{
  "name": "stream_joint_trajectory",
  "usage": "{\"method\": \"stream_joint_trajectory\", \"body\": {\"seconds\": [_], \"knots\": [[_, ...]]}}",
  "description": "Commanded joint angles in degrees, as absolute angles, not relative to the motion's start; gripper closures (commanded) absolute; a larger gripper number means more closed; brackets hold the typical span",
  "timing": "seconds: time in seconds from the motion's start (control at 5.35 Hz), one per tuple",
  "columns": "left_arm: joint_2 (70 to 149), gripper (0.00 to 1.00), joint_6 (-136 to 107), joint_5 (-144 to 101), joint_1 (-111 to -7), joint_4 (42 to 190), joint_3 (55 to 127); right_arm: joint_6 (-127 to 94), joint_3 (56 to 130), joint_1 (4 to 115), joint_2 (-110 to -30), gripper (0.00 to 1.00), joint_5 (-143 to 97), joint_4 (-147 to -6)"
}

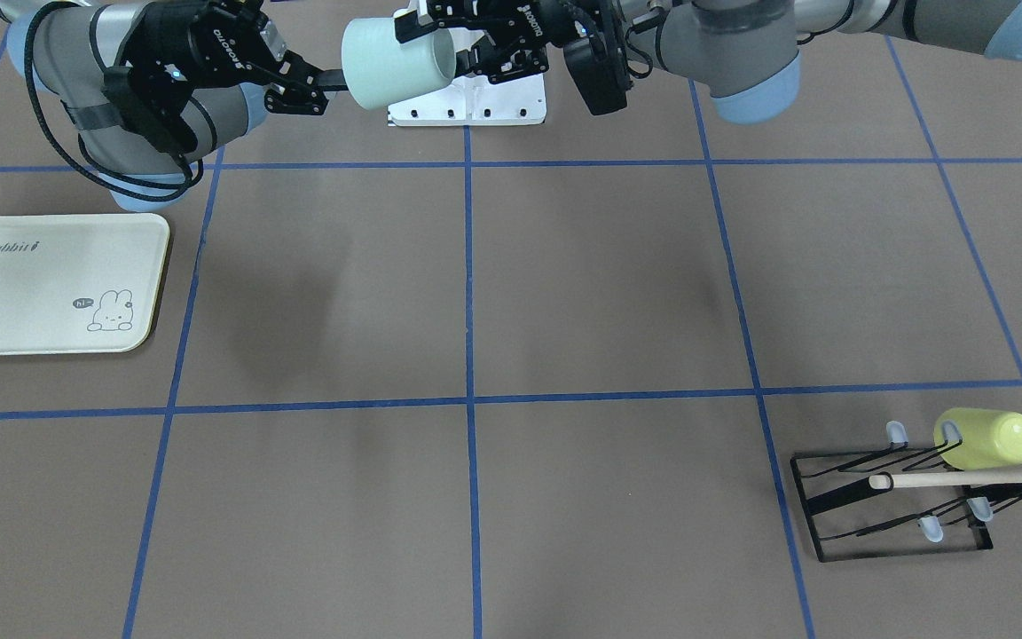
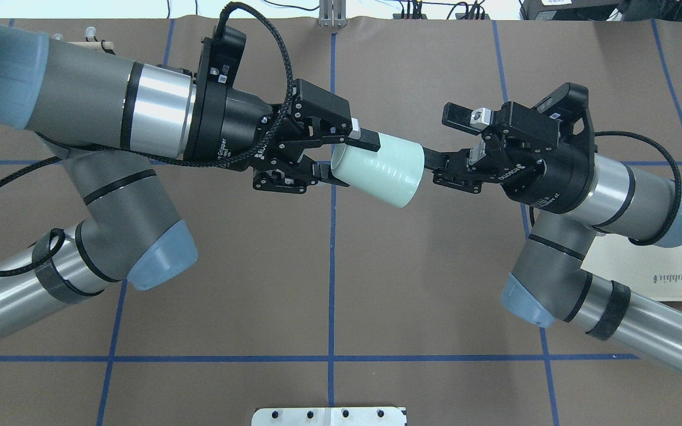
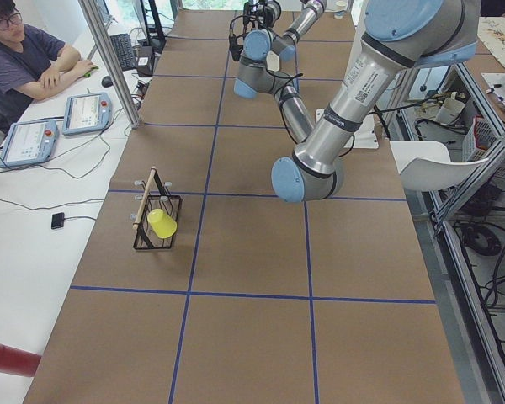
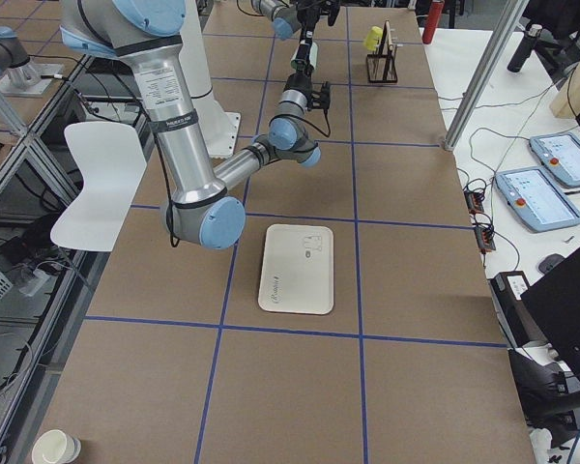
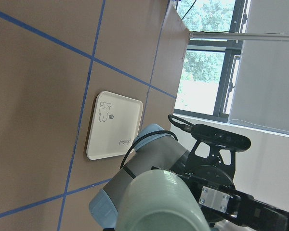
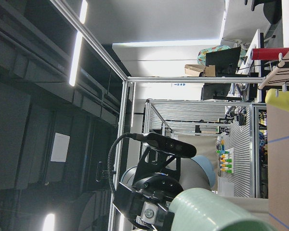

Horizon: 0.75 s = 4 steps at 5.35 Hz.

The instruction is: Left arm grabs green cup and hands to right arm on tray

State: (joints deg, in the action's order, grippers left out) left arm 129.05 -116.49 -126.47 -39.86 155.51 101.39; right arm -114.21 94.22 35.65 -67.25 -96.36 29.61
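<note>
My left claw [image 2: 350, 160] is clenched on the base end of the green cup [image 2: 379, 168], holding it on its side in the air above the surface [image 1: 564, 284]. The right claw [image 2: 441, 142] is spread open, one fingertip at the cup's mouth. The tray [image 1: 41, 293] lies well apart on the robot's right, its edge under the right arm [image 2: 530, 290], and far to the left a wire rack [image 1: 884, 506] carries a yellow-green cup [image 1: 986, 437] and a wooden rod [image 1: 963, 479].

— The green cup [image 2: 379, 168]: what shade?
— Pale mint, perhaps faintly ringed. The tray [image 1: 50, 284] is cream with grey script and a rabbit outline; the table [image 1: 609, 284] brown, gridded in blue; the other cup [image 1: 990, 437] yellow-green.
</note>
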Motion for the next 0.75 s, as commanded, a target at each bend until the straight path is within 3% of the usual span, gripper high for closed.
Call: {"method": "stream_joint_trajectory", "body": {"seconds": [0.0, 0.37, 0.56], "knots": [[129.1, 0.99, -116.5, -126.5, -39.5, 155.6, 101.5, -114.2, 94.2, 35.6, -67.0, 0.07, -96.2, 28.8], [129.1, 0.99, -116.5, -126.5, -39.4, 155.5, 101.6, -114.1, 94.4, 35.8, -67.1, 0.09, -96.2, 27.9], [129.1, 0.99, -116.5, -126.5, -39.4, 155.5, 101.6, -114.2, 94.7, 36.2, -67.3, 0.15, -96.7, 27.7]]}}
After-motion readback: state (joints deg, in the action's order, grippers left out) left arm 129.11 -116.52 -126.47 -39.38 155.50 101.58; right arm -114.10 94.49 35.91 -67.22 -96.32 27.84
